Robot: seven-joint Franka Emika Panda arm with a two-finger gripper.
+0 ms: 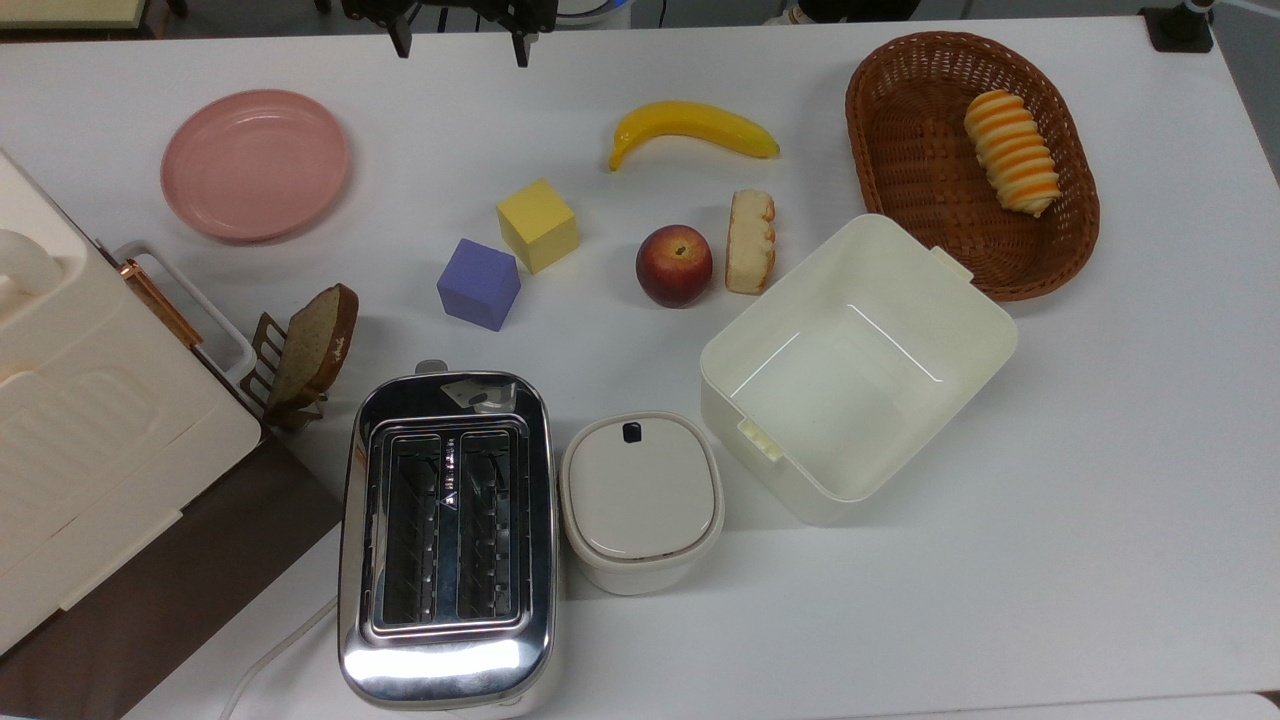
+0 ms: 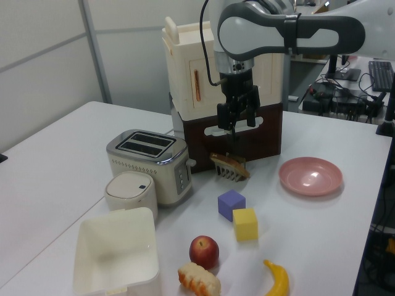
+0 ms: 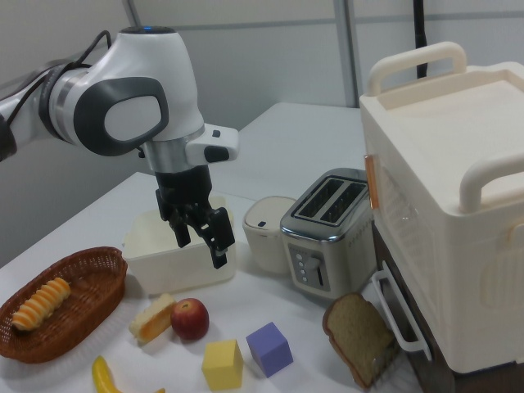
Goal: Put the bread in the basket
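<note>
Fingers (image 3: 219,255) spread apart on the gripper (image 3: 201,244), nothing between them, hanging above the table (image 1: 1100,450). Bread (image 1: 751,242) flat on the table, just beside the peach (image 1: 674,265), near the cream box (image 1: 857,365). Basket (image 1: 905,150) at the top view's right, holding a striped roll (image 1: 1011,152).

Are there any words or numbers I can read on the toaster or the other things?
No words or numbers can be read anywhere.
The toaster has a small triangle-shaped mark between its slots, too small to read.
The small white lidded container has one dark square spot on its lid, no letters.
</note>
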